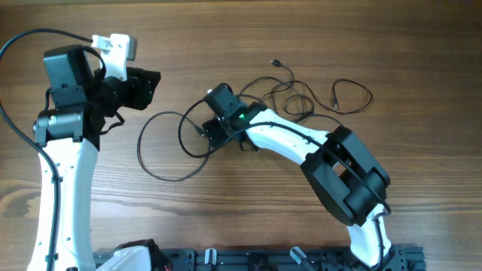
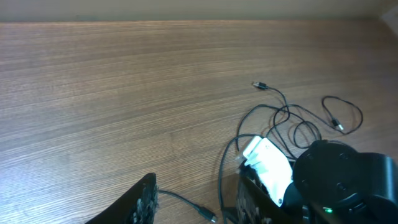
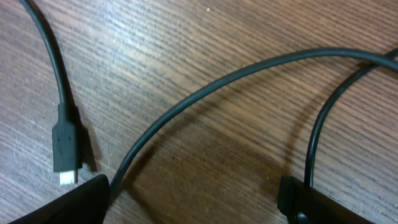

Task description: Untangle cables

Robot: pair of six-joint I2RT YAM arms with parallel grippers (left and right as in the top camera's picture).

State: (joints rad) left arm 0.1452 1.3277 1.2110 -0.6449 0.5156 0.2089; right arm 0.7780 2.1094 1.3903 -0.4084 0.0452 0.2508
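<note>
wood table (image 1: 392, 45) holds the cables (image 1: 295, 96), knotted mid-right, one wide loop reaching left under the right gripper (image 1: 205, 132). left gripper (image 2: 196, 200) hangs clear, part-open, empty. right wrist: jaws wide, straddling a strand (image 3: 217, 81) beside a plug (image 3: 65, 146), likely lining up a pinch.

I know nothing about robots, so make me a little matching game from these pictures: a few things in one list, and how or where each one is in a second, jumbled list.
Things
1. right end effector
2. left end effector
3. cables
4. table

Descriptions
A. brown wood grain
B. thin, black, looped across the middle
C. open, a cable running between its fingers
D. at the left side, away from the tangle

Pairs: 1-C, 2-D, 3-B, 4-A
</note>
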